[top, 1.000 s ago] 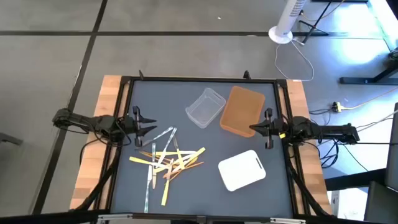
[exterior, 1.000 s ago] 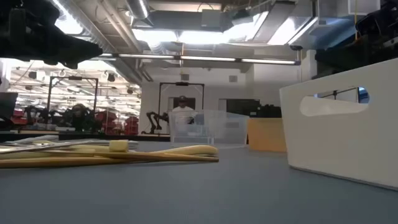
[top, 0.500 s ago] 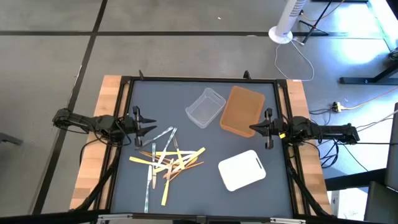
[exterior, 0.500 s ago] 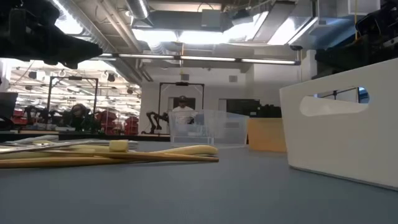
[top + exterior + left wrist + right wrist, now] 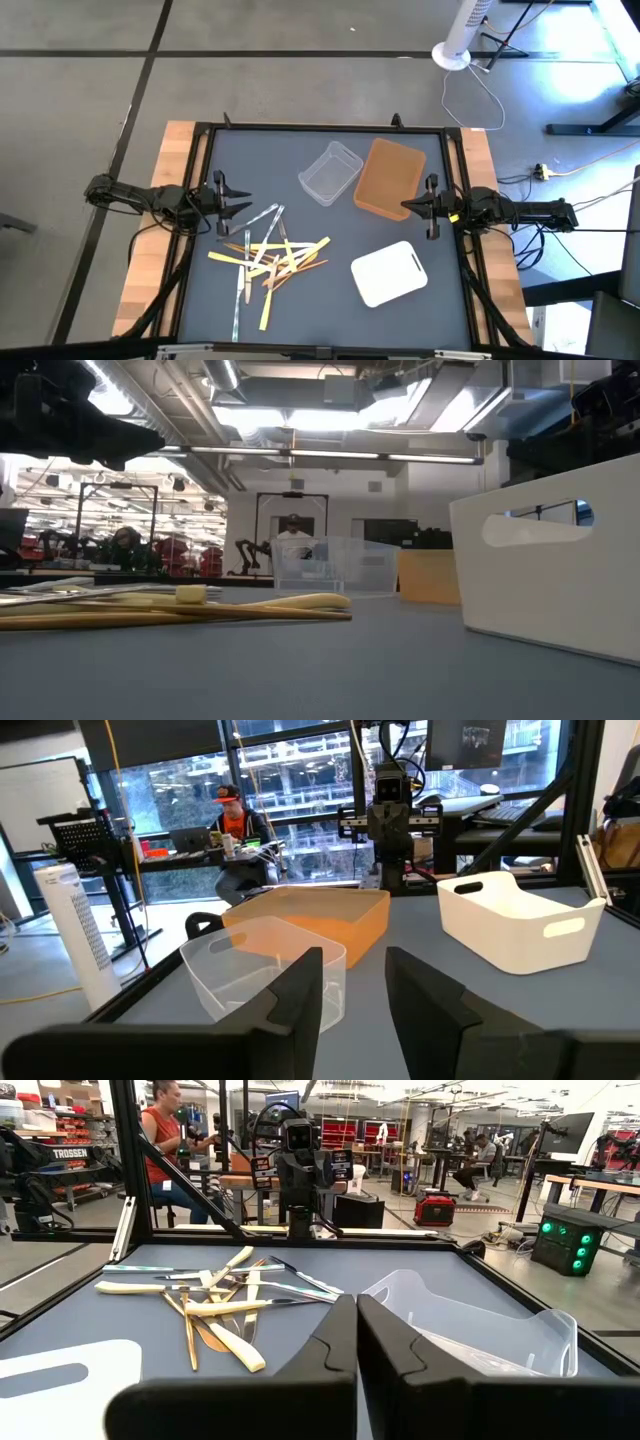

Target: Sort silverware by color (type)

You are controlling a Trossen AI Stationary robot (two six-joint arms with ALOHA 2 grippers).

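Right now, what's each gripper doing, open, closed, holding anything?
Left gripper: open, holding nothing, at the table's left edge.
Right gripper: shut, empty, at the right edge.

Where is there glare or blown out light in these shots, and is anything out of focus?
Low view: the ceiling lights are blown out, and the near tabletop is soft. High view: bright glare on the floor at top right. Left wrist view: its own fingers are dark and blurred.

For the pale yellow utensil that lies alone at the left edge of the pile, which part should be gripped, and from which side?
Probably the free left end of the pale yellow utensil, taken from straight above by the left tool, fingers across its thin handle. That end lies flat and clear on the table, while its right end runs under the crossed pile of silverware.
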